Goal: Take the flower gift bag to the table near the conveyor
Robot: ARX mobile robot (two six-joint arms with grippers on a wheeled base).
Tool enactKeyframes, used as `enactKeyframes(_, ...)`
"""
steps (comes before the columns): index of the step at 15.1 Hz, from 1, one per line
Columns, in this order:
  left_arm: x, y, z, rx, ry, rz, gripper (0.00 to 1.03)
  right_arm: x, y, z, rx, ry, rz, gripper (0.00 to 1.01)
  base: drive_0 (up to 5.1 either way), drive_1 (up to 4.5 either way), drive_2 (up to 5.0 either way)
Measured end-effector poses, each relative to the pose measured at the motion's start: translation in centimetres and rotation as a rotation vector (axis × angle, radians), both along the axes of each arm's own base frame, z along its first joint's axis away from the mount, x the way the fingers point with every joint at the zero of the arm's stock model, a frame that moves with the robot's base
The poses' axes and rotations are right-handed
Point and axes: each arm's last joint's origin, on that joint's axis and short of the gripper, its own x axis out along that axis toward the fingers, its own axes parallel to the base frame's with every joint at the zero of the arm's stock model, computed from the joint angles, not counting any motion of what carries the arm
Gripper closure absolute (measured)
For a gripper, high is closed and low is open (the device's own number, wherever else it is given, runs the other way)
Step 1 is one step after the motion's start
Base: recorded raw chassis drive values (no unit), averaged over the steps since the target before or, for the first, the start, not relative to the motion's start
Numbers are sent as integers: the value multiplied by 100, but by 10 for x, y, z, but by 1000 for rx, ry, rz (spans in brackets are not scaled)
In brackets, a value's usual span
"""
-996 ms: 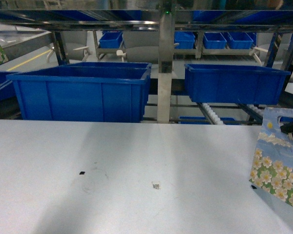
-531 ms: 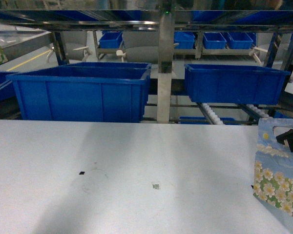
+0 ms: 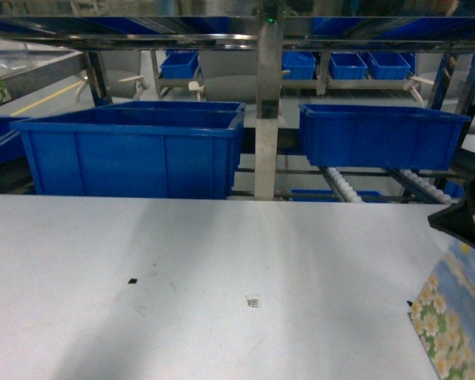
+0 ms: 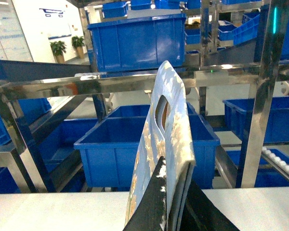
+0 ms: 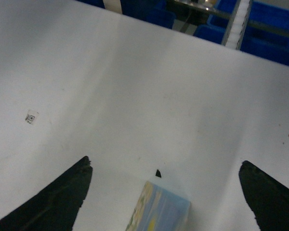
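Two flower bags are in view. One bag [image 3: 453,317] is at the right edge of the table [image 3: 222,253], in front of the conveyor [image 3: 340,186]. Its flower end is low and its sky end points up toward the right gripper [image 3: 469,222]. I cannot tell if it stands or leans. In the right wrist view this gripper has its jaws spread wide, with the bag's narrow top between them and touching neither.

The left gripper [image 4: 173,179] has its jaws closed on the lower edge of the second bag [image 4: 166,125]. This one is upright, long axis vertical, handle hole on top.

On the table are two black marks [image 3: 131,280] and one tag [image 3: 253,300]. Two big bins [image 3: 134,154] sit on the conveyor.
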Motion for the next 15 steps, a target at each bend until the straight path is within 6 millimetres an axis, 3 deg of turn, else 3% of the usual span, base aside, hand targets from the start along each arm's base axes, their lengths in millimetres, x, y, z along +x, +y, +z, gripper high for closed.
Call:
enactKeyframes(1,0,0,0,0,0,0,101,-1,3,5,-1,-24,7,1,0,0,0)
enactKeyframes(3,0,0,0,0,0,0,101,-7,7,13,-5,-64,15,3,0,0,0)
enactKeyframes(5,0,0,0,0,0,0,101,-31,2,42,-136,-312,-146,3,0,0,0)
enactKeyframes(12,0,0,0,0,0,0,101,-87,-4,62,-169,-426,-327,3,0,0,0)
enactKeyframes(15,0,0,0,0,-1,0,101,-91,-4,67,-158,-450,-336,3,0,0,0)
